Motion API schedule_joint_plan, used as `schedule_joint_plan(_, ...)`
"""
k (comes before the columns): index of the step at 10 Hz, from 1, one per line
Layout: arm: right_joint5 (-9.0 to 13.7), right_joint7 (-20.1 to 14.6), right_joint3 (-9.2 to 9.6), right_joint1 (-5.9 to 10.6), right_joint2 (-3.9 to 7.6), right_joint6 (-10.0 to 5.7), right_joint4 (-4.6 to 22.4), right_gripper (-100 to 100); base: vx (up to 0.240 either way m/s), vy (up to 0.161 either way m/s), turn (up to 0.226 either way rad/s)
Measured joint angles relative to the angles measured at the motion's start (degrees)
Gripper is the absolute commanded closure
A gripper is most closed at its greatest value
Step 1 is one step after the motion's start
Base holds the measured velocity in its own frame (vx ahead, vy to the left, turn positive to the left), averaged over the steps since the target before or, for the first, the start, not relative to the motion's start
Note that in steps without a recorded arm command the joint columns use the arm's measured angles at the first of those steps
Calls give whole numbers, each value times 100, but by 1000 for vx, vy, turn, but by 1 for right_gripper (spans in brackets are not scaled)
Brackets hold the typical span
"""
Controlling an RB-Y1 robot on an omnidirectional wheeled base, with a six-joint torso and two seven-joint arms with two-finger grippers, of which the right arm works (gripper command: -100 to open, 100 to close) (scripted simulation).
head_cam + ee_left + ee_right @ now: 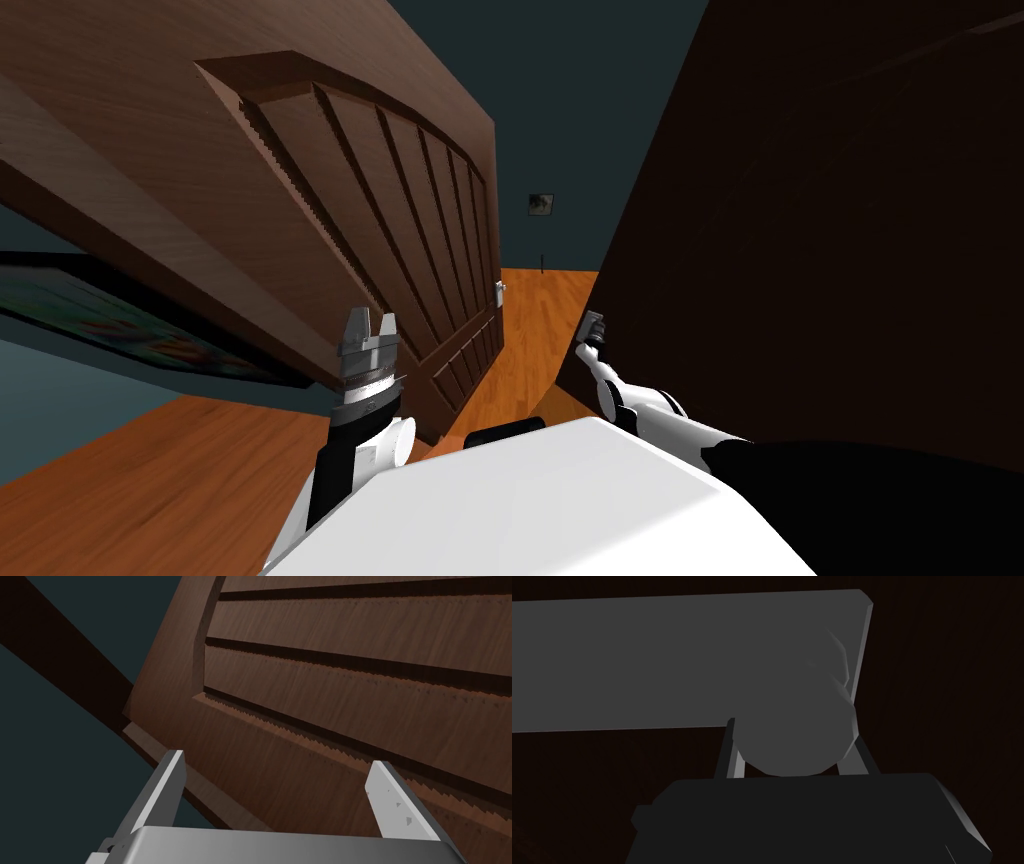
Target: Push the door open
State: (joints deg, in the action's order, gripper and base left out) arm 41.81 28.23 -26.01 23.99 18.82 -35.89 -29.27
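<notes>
The door, a plain dark brown slab across the right of the head frame, is likely stiff and heavy, swinging only on its hinges (so push near the free edge). The right tool is closed narrowly on the round hub of its smooth grey lever. The left tool stands wide and empty, near a panelled door at upper left.

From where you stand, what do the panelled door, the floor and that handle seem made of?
The panelled door looks like matte brown wood, with streaky grain. The floor looks like orange wooden planks, by its seams. The handle is smooth plain grey, perhaps metal; unclear.
</notes>
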Motion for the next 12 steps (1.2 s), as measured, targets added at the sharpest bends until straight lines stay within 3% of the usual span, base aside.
schedule_joint_plan(2, 36, 25, -21, 177, 58, -207, 258, 100, 65, -83, 18)
schedule_joint_plan(4, 171, 343, -224, 23, -105, -97, -228, 100, 74, -89, 7)
schedule_joint_plan(5, 182, 362, -222, 97, -79, -180, -60, 100, 89, -124, -7)
schedule_joint_plan(6, 242, 424, -297, 56, -111, -229, -116, 100, 108, -137, -24)
schedule_joint_plan(7, 285, 480, -352, 93, -102, -323, -30, -100, -38, 19, 15)
schedule_joint_plan(12, 349, 638, -398, 165, -151, -295, -18, -100, -116, 185, -4)
